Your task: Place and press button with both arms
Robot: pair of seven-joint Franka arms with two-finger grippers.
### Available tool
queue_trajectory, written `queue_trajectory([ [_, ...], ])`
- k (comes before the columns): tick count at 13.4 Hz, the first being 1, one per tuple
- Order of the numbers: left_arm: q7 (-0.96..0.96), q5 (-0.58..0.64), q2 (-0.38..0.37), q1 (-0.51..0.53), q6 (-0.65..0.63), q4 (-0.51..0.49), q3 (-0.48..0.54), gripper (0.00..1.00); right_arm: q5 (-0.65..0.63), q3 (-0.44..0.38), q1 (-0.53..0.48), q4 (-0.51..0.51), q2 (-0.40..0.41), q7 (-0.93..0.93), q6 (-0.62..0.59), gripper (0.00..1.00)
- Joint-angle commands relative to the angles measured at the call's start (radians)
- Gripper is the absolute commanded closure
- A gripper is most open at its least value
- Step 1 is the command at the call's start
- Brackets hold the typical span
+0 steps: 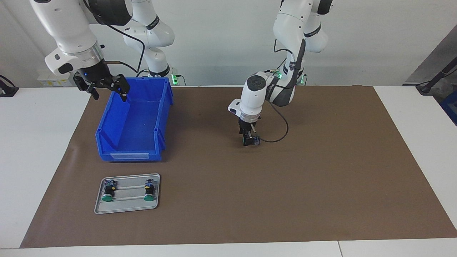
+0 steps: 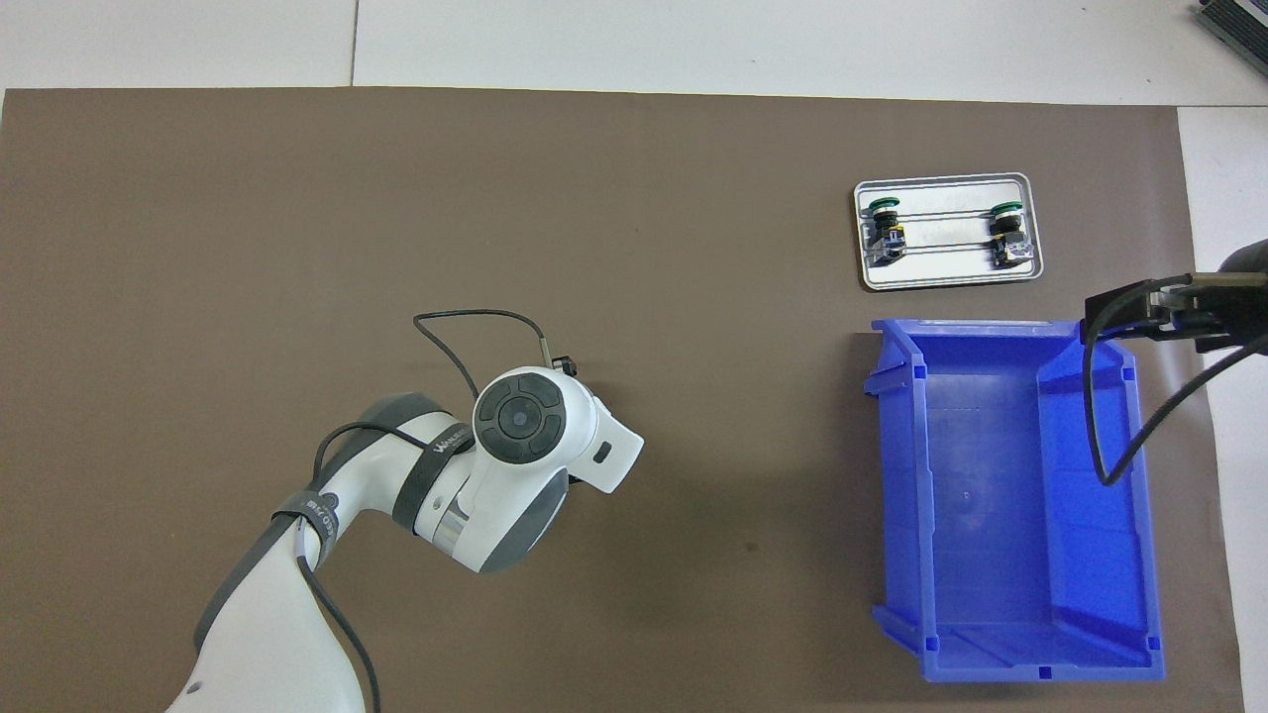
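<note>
My left gripper (image 1: 250,137) points down at the middle of the brown mat (image 1: 321,171) and is part open at a button (image 1: 251,141). The button lies sideways, green cap toward the right arm's end, at or just above the mat; I cannot tell whether it touches. In the overhead view the left wrist (image 2: 520,421) hides the gripper and the button. My right gripper (image 1: 109,92) hangs open and empty over the blue bin's (image 1: 134,121) end farthest from the robots, and it also shows in the overhead view (image 2: 1139,309). Two more buttons (image 1: 108,191) (image 1: 149,190) lie on a metal tray (image 1: 126,207).
The blue bin (image 2: 1010,495) stands toward the right arm's end of the mat. The metal tray (image 2: 946,279), with its two buttons (image 2: 885,226) (image 2: 1008,233), lies just farther from the robots than the bin. A black cable (image 1: 278,134) loops beside the left gripper.
</note>
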Motion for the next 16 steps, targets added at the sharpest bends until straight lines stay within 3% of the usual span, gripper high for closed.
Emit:
queue_trajectory([
  [1,0.059,0.001,0.004,-0.01,0.028,-0.008,0.015,0.26,0.002,0.004,-0.005,-0.022,-0.023,-0.02,-0.004,0.0],
  [10,0.188,0.001,0.0,0.005,0.015,-0.018,0.018,0.23,0.003,0.004,-0.005,-0.022,-0.023,-0.02,-0.004,0.0],
  [16,0.185,0.001,0.0,0.003,0.015,-0.025,0.021,0.38,0.002,0.004,-0.005,-0.022,-0.023,-0.02,-0.004,0.0],
])
